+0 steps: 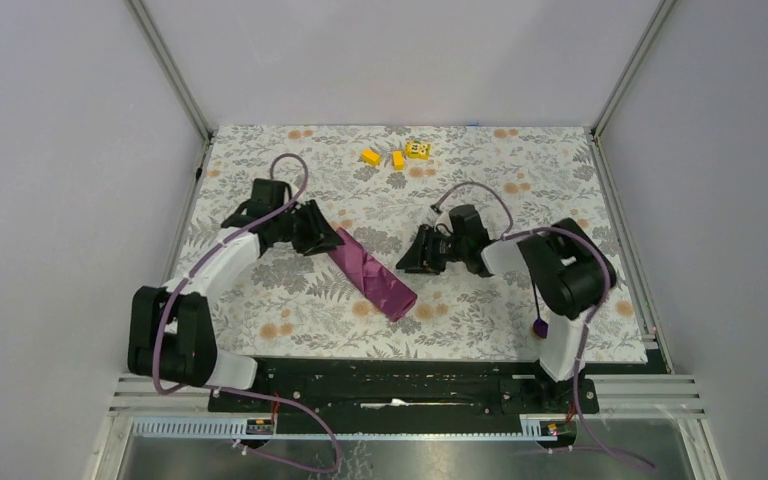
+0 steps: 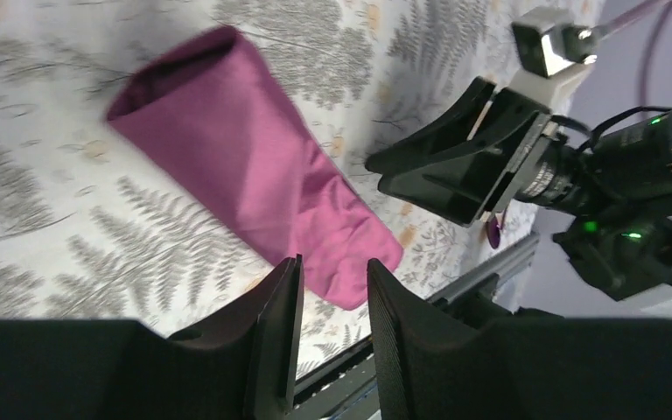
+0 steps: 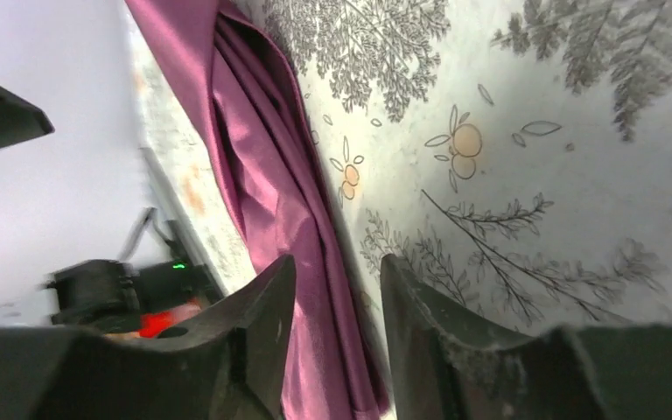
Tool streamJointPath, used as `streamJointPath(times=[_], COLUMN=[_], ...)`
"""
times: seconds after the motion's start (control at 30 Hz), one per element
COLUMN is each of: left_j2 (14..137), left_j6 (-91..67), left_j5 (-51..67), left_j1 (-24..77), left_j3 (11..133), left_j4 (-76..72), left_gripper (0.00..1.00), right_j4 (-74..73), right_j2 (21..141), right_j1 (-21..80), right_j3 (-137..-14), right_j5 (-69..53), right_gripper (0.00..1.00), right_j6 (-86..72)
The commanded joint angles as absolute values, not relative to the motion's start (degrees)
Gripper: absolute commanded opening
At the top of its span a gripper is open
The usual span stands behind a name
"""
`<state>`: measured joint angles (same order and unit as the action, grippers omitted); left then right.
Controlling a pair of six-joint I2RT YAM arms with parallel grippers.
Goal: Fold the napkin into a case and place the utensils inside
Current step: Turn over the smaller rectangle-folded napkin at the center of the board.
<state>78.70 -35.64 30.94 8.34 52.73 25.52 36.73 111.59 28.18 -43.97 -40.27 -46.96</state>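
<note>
Walls [image 1: 390,60] of plain pale grey-white panel, held in thin metal corner posts, close the table in on three sides. A printed cotton tablecloth [image 1: 520,290], grey ferns with orange blossoms, covers the working surface. It lies flat and looks matte enough to give a little drag under sliding fabric.

On it, about midway between the two arms, lies the case [image 1: 370,272], a narrow plum-purple pouch of slightly shiny folded cloth. It runs slantwise from far-left to near-right. The left wrist view shows a dark open mouth at one end. The right wrist view shows soft layered pleats along its length. A purple spoon-like utensil lies on the tablecloth near the right edge, and whether any others sit inside the pouch cannot be told.

The pouch is probably light, limp and somewhat slick, so its folds could slip open if it is dragged by a single layer. A safer hold would pinch all the layers together near an end or along the folded edge.

The left gripper [image 2: 332,267] is just beside the far-left end of the pouch, its jaws parted a little with nothing between them. The right gripper [image 3: 337,267] is just beside the near-right end, its jaws likewise apart, with the pouch's purple cloth showing in the gap.

Small yellow plastic blocks [image 1: 397,155] sit well apart from the pouch, near the far edge.
</note>
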Motion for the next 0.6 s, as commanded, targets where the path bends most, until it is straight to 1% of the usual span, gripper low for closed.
streamJointPath(times=[0.0, 0.07, 0.17, 0.23, 0.3, 0.4, 0.5, 0.57], left_j2=[82.55, 85.10, 89.10, 91.81, 94.20, 97.32, 102.35, 105.55], left_j6=[-41.09, -42.30, -43.15, -43.36, -44.34, -45.03, -42.85, -41.53], left_j5=[34.88, 34.52, 33.03, 31.76, 30.91, 29.62, 25.95, 24.74], left_j1=[12.21, 12.61, 12.49, 12.35, 11.95, 11.72, 12.04, 12.00], left_j3=[53.06, 53.19, 53.48, 54.01, 53.97, 54.04, 55.48, 57.00], left_j4=[12.36, 9.89, 6.76, 5.40, 3.29, 0.31, 0.46, 1.53], left_gripper=[0.37, 0.35, 0.31, 0.28, 0.26, 0.24, 0.23, 0.22], right_j4=[3.39, -3.41, -5.46, -1.95, 5.82, 12.06, 14.30, 13.15], right_j2=[97.06, 93.08, 90.60, 91.36, 92.34, 94.35, 96.78, 98.18], right_j1=[29.82, 31.43, 35.12, 38.07, 40.90, 42.19, 42.13, 42.14], right_j3=[-52.42, -54.30, -55.33, -54.70, -52.12, -48.22, -44.54, -43.48], right_j5=[-25.82, -23.24, -26.53, -32.58, -37.11, -38.82, -36.10, -32.00], right_gripper=[0.50, 0.50, 0.51, 0.49, 0.47, 0.45, 0.43, 0.42], right_j6=[-20.68, -17.59, -18.79, -22.39, -26.84, -29.94, -29.46, -27.42])
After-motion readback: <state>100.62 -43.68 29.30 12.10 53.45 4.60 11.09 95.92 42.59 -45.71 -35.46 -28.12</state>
